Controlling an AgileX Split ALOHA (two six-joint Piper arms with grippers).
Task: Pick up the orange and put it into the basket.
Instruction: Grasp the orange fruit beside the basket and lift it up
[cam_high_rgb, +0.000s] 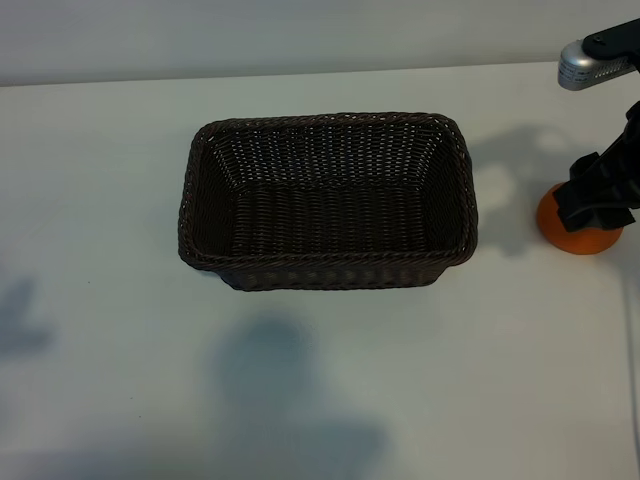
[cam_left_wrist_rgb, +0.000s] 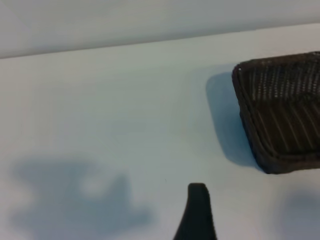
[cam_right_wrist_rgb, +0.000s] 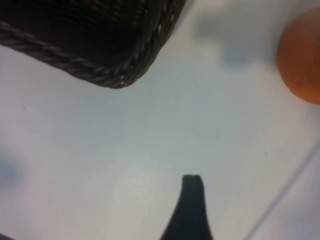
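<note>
My exterior camera looks steeply down on the white table (cam_high_rgb: 120, 200), with the dark brown woven wicker basket (cam_high_rgb: 325, 205) central and the small round orange fruit (cam_high_rgb: 578, 232) at the right edge. My left wrist camera sits high, looking across the table at one basket end (cam_left_wrist_rgb: 280, 115) from farther off. My right wrist camera hangs close, catching a basket corner (cam_right_wrist_rgb: 115, 60) and the orange (cam_right_wrist_rgb: 302, 62).

Bright overhead light throws soft grey shadows on the table (cam_high_rgb: 120, 380); both wrist views are blurred.
</note>
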